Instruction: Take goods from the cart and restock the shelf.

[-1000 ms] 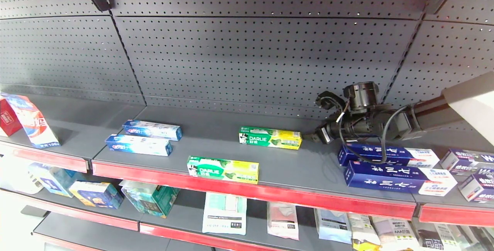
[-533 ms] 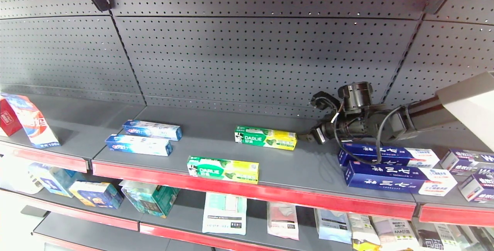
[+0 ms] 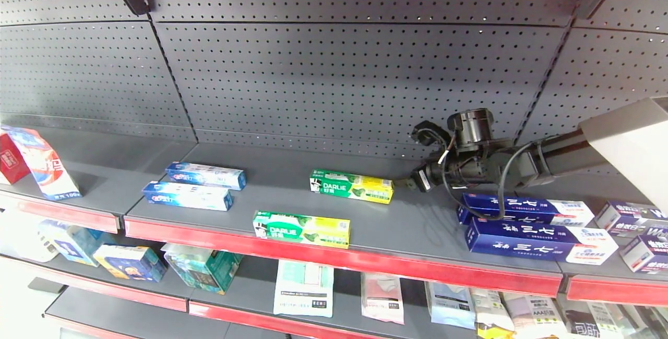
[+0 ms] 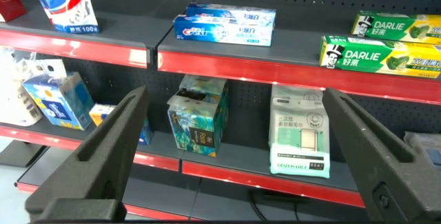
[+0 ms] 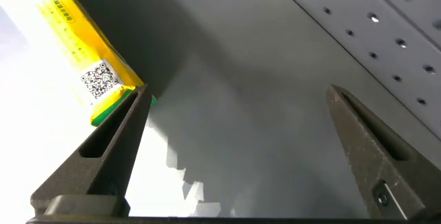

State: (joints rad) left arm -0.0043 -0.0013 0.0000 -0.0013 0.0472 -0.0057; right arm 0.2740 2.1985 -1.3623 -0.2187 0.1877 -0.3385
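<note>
A: Mid bay of the shelf (image 3: 417,224), what's where?
B: Two toothpaste boxes. Front box (image 3: 301,229) at the shelf edge; rear box (image 3: 351,186) behind it, a bit to the rt. Right gripper (image 3: 401,183) just beside the rear box's rt end.
A: Left of those?
B: Left pair (image 3: 188,196), one behind the other. Carton (image 3: 44,161) on the next bay, far left.
A: Rt side?
B: Right pair (image 3: 537,241), also front & back, near the bay's rt end. Pouches (image 3: 303,288) on the level below.
</note>
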